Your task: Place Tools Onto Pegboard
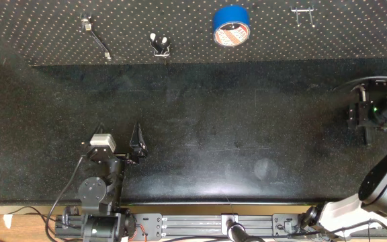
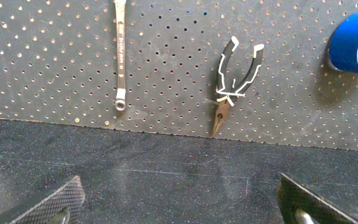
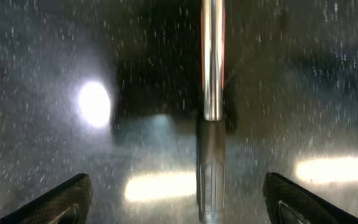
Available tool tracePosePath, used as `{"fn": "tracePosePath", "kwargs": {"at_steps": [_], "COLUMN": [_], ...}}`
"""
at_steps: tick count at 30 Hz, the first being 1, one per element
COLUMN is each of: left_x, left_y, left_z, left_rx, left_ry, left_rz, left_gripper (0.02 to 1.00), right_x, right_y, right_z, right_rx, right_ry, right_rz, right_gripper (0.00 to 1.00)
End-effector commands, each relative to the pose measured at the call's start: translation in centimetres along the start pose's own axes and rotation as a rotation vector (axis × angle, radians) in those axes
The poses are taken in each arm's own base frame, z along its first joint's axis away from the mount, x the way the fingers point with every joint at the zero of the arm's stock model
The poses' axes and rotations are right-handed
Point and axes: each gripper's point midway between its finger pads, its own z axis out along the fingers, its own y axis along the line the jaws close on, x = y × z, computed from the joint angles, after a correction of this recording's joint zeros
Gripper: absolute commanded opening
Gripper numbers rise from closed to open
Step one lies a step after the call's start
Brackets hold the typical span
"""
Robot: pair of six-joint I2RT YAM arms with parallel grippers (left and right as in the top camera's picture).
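The pegboard [image 1: 180,30] is standing along the far edge, a dark sheet dotted with evenly spaced holes, and it is already carrying most of the tools so that each one is hanging free of the others. The black surface [image 1: 200,128] is stretching out below it, matte, speckled and lightly scuffed. The left gripper [image 2: 179,193] is resting low near its own base, facing the board with its ribbed jaws apart and nothing between them, apparently parked out of the way. The right gripper [image 3: 176,186] is hovering at the far right of the surface, pointing straight down with its jaws apart on either side of a tool, which looks like lining up for a grasp. A blue tape roll [image 1: 231,25] is sitting on a peg through its core, round and glossy. A slim metal wrench [image 2: 122,56] is hanging by its upper end, its ring end pointing down. Pliers [image 2: 235,78] are hanging nose down, their black handles edged in white and splayed over a wire hook. What is probably a screwdriver [image 3: 211,68], with a bright chrome shaft running into a darker handle, is lying flat on the surface beneath the right gripper, not yet lifted. A small two-pronged metal hook [image 1: 303,15] is waiting bare at the board's upper right, likely the spot meant for it
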Motion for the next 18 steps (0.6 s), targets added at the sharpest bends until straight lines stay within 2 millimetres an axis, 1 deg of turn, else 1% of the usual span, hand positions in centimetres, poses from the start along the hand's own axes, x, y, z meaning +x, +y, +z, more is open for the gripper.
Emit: {"fn": "tracePosePath", "kwargs": {"at_steps": [1,3,8,9,10,11,12,13,14,16,17,18], "left_x": [0.1,0.1,0.1,0.1,0.1,0.1,0.1,0.1,0.1,0.1,0.1,0.1], "left_y": [-0.2,-0.2,-0.2,-0.2,-0.2,-0.2,-0.2,-0.2,-0.2,-0.2,-0.2,-0.2], "left_z": [0.0,0.0,0.0,0.0,0.0,0.0,0.0,0.0,0.0,0.0,0.0,0.0], "left_rx": [0.013,0.013,0.013,0.013,0.013,0.013,0.013,0.013,0.013,0.013,0.013,0.013], "left_ry": [0.004,0.004,0.004,0.004,0.004,0.004,0.004,0.004,0.004,0.004,0.004,0.004], "left_rz": [0.013,0.013,0.013,0.013,0.013,0.013,0.013,0.013,0.013,0.013,0.013,0.013], "left_gripper": [0.996,0.996,0.996,0.996,0.996,0.996,0.996,0.996,0.998,0.996,0.996,0.996], "right_x": [0.4,0.7,0.7,1.0,1.0,1.0,1.0,1.0,1.0,1.0,1.0,0.9], "right_y": [0.3,0.3,0.2,0.0,0.0,0.0,-0.1,-0.1,-0.1,-0.1,-0.1,-0.1], "right_z": [1.7,2.2,2.7,3.0,3.1,3.1,3.1,3.1,3.1,3.2,3.2,3.2], "right_rx": [-0.052,-0.059,-0.058,-0.050,-0.050,-0.050,-0.046,-0.045,-0.045,-0.045,-0.045,-0.044], "right_ry": [0.032,0.049,0.057,0.074,0.080,0.080,0.080,0.078,0.078,0.078,0.078,0.076], "right_rz": [-0.040,-0.058,-0.074,-0.074,-0.074,-0.074,-0.075,-0.075,-0.078,-0.078,-0.078,-0.078], "right_gripper": [0.897,0.897,0.895,0.820,0.544,0.481,0.373,0.310,0.281,0.189,0.086,0.082]}}
